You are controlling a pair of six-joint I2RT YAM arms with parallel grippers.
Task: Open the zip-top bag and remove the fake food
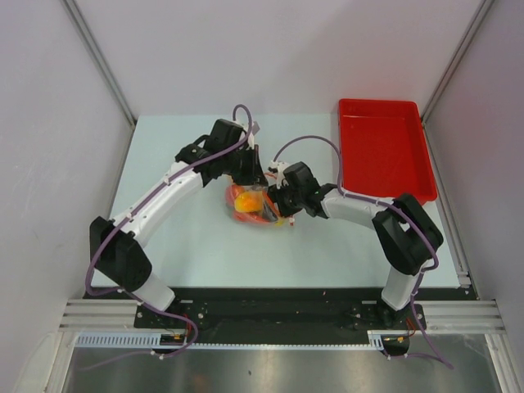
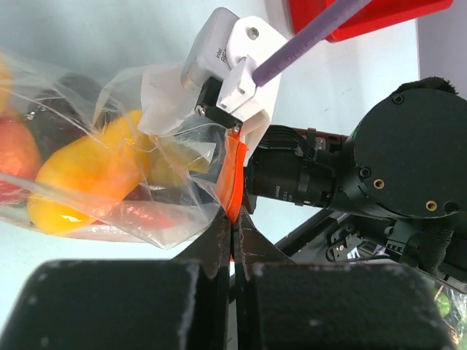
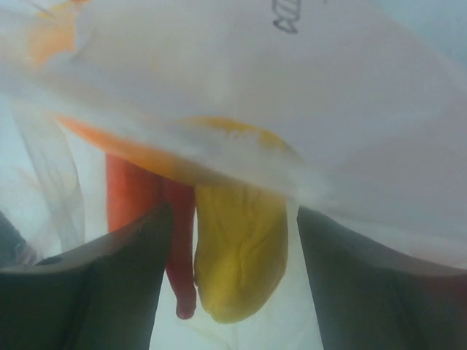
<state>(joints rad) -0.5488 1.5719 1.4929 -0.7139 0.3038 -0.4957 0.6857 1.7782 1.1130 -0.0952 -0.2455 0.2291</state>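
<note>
Pale walls close in a light worktop. At the bottom centre of the left wrist view, the left gripper has its jaws closed tight on the lower end of the orange-red zip strip. The strip runs straight up from them to a white and black part of the right arm, which touches the film at the strip's upper end.

The clear bag spreads from the strip toward the left of that frame. The food is inside it: orange-yellow ovals, a red piece at the left edge and a dark round one behind.

In the right wrist view, the right gripper has its jaws standing apart at lower left and lower right. Blurred film covers the top of the frame, and a yellow piece and a red piece hang in the gap. I cannot tell whether these jaws press on the film.

From above, the bag sits at the centre of the frame between both grippers. A red tray lies at upper right, apart from the bag.
</note>
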